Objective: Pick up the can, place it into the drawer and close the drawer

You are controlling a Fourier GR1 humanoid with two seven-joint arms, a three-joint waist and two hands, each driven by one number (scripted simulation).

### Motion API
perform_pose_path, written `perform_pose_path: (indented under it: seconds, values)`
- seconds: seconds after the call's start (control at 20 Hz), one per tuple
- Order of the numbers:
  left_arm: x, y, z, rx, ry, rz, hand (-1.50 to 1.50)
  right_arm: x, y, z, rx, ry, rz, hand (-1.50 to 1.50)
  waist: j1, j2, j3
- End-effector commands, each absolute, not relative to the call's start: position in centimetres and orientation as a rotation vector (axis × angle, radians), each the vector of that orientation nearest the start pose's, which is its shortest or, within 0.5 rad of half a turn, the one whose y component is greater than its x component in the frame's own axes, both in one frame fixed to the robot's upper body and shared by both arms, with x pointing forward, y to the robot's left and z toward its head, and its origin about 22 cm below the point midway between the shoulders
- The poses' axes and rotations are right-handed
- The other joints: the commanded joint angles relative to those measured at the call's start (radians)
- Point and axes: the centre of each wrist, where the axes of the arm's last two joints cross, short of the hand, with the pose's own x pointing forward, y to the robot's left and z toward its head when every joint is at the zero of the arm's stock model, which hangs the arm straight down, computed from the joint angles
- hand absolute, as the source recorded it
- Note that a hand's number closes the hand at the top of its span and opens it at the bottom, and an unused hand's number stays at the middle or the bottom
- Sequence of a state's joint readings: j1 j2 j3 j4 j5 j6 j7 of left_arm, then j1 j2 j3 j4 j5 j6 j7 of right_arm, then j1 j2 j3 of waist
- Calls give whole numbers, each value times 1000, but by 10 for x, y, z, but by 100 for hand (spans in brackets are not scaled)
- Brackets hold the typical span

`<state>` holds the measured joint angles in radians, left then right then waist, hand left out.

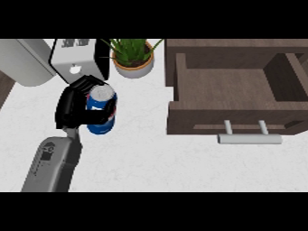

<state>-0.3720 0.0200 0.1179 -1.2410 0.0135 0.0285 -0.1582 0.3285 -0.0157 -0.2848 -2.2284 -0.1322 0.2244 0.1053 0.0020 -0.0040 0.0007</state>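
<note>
We note the left hand covers part of the can, hiding its label on that side. The drawer partly hides the cabinet behind it. The white appliance is cut off at the top edge.

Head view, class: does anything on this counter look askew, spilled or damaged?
Nothing stands out. The blue cylindrical can is intact in the left hand, the dark wooden drawer stands open, and the potted green plant is upright.
</note>
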Motion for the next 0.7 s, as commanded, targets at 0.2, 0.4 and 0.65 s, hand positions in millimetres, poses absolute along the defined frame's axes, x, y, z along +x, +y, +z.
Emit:
perform_pose_path:
  seconds: [0.2,0.4,0.65]
  values:
    - [325,153,95,-64,-1765,-68,150,137,-305,93,-187,-1834,-56,-150,-5,1,0]
    - [339,121,128,-68,-1773,-100,150,139,-304,108,-181,-1837,-48,-150,-12,3,0]
    - [360,93,149,-44,-1805,-150,150,125,-317,83,-167,-1848,-51,-150,-20,4,0]
